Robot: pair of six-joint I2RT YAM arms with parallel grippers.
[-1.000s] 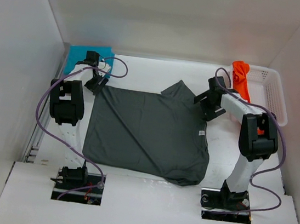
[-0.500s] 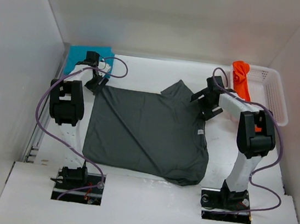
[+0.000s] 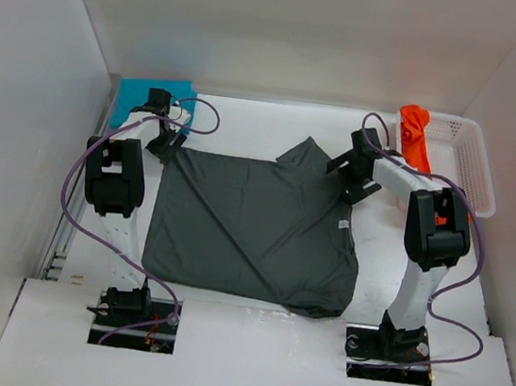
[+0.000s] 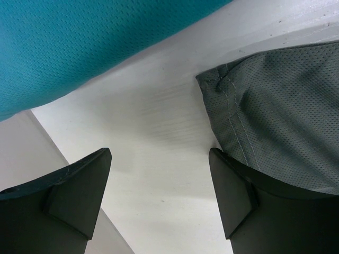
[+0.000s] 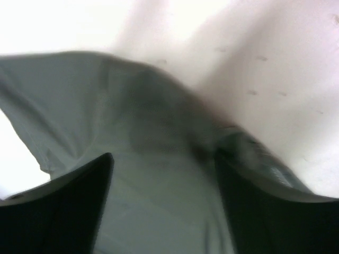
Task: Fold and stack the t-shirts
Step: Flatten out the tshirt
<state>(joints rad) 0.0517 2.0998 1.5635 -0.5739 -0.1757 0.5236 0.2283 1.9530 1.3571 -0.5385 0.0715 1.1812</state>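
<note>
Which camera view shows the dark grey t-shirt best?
The top external view. There the whole dark grey t-shirt is seen, spread on the table. The left wrist view shows only one stitched corner of it, and the right wrist view shows a blurred part from close by.

Three t-shirts showed: dark grey t-shirt [image 3: 254,226], teal t-shirt [image 3: 137,96], orange t-shirt [image 3: 416,138]; one basket [image 3: 475,169]; two arms, left arm [image 3: 115,179] and right arm [image 3: 438,231].

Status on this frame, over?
Left gripper open at corner of dark grey shirt. Right gripper open over its far edge. Shirt flat, unfolded. Nothing blocking.
</note>
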